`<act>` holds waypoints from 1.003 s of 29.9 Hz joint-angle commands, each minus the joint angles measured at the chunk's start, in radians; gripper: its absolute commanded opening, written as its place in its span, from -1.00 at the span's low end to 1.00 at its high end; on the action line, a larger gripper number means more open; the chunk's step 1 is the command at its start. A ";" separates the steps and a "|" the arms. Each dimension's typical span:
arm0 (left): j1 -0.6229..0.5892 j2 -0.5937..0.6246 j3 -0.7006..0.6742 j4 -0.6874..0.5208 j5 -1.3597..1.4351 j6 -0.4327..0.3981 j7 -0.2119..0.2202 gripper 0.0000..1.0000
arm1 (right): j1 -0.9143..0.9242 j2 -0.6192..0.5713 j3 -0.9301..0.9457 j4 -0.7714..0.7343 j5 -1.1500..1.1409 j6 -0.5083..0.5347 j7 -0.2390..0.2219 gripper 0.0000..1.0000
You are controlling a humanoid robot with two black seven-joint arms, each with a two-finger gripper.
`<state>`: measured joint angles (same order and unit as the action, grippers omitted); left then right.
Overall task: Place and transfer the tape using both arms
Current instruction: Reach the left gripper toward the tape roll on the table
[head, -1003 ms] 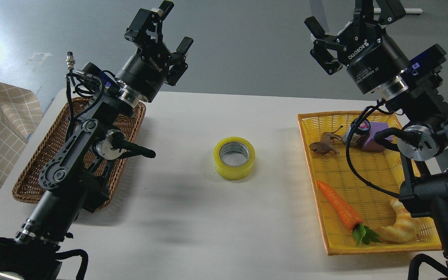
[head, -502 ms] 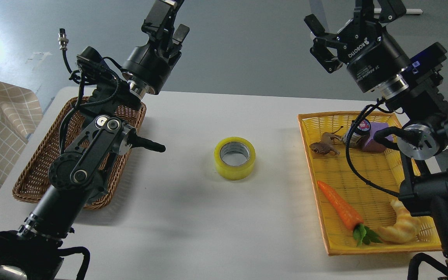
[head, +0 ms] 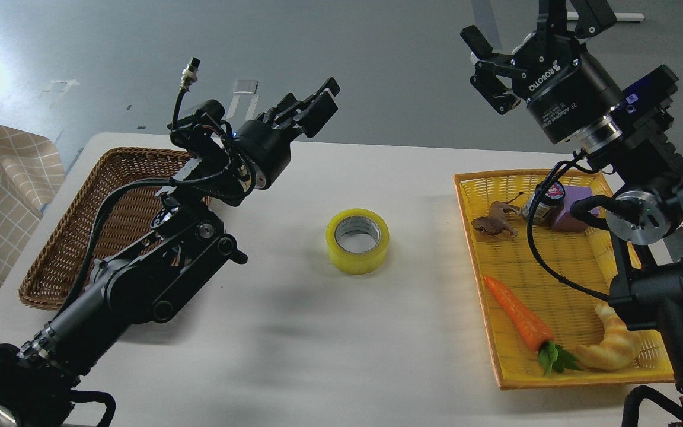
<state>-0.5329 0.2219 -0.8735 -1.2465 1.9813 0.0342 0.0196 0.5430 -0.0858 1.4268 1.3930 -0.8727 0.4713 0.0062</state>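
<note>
Our left arm has swung round in the last second: its left end effector, which was raised above the brown wicker basket, now leans over toward the tape, up and to the left of the roll and still clear of it. We see it edge-on, its fingers bunched together in outline, so we cannot tell whether they are spread or closed; nothing is held in them. We read this as the reach for the pickup getting under way, with the grasp not yet made. Our right end effector has hardly moved; it hangs high to the right of the tape, above the far end of the yellow tray, fingers spread and empty. The tape itself has not shifted. It lies flat on the white tabletop, between basket and tray, well apart from both, with its hole facing up. It is a wide roll of translucent yellow film around a grey-white core, its outer wall smooth and glossy. The carrot and croissant stay in the tray, right of the tape.
</note>
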 commanded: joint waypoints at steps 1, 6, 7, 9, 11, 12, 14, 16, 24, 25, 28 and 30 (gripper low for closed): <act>0.036 0.028 0.044 0.053 0.067 0.009 -0.099 0.96 | 0.000 -0.008 0.003 0.001 0.000 0.003 0.000 1.00; 0.040 0.043 0.047 0.041 0.042 0.013 -0.124 0.96 | -0.008 -0.012 0.010 0.001 -0.002 0.000 0.006 1.00; 0.039 0.045 0.053 0.039 0.045 0.012 -0.124 0.96 | -0.009 -0.012 0.011 0.003 -0.002 -0.002 0.008 1.00; 0.037 0.047 0.057 0.039 0.053 0.010 -0.124 0.96 | -0.011 -0.012 0.012 0.003 -0.002 -0.003 0.008 1.00; 0.033 0.059 0.103 0.038 0.095 0.010 -0.124 0.96 | -0.012 -0.012 0.015 0.006 -0.002 -0.005 0.009 1.00; 0.030 0.062 0.123 0.038 0.123 0.010 -0.124 0.95 | -0.012 -0.012 0.017 0.006 -0.002 -0.005 0.009 1.00; 0.021 0.067 0.171 0.039 0.200 0.010 -0.122 0.95 | -0.011 -0.012 0.021 0.004 -0.002 -0.005 0.008 1.00; 0.008 0.062 0.177 0.044 0.200 0.010 -0.116 0.96 | -0.005 -0.017 0.018 0.003 -0.002 -0.002 0.003 1.00; -0.068 0.070 0.258 0.108 0.200 -0.014 -0.118 0.95 | 0.015 -0.022 0.017 0.008 -0.002 0.000 -0.002 1.00; -0.070 0.067 0.270 0.110 0.200 -0.014 -0.119 0.95 | 0.024 -0.023 0.012 0.008 -0.002 0.001 -0.002 1.00; -0.071 0.065 0.297 0.104 0.200 -0.020 -0.121 0.95 | 0.028 -0.031 0.012 0.006 -0.002 0.001 -0.002 1.00; -0.075 0.065 0.303 0.104 0.200 -0.025 -0.121 0.95 | 0.026 -0.031 0.012 0.006 -0.002 0.001 -0.002 1.00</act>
<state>-0.6030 0.2872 -0.5857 -1.1423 2.1816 0.0148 -0.1007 0.5686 -0.1139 1.4391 1.4005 -0.8744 0.4721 0.0046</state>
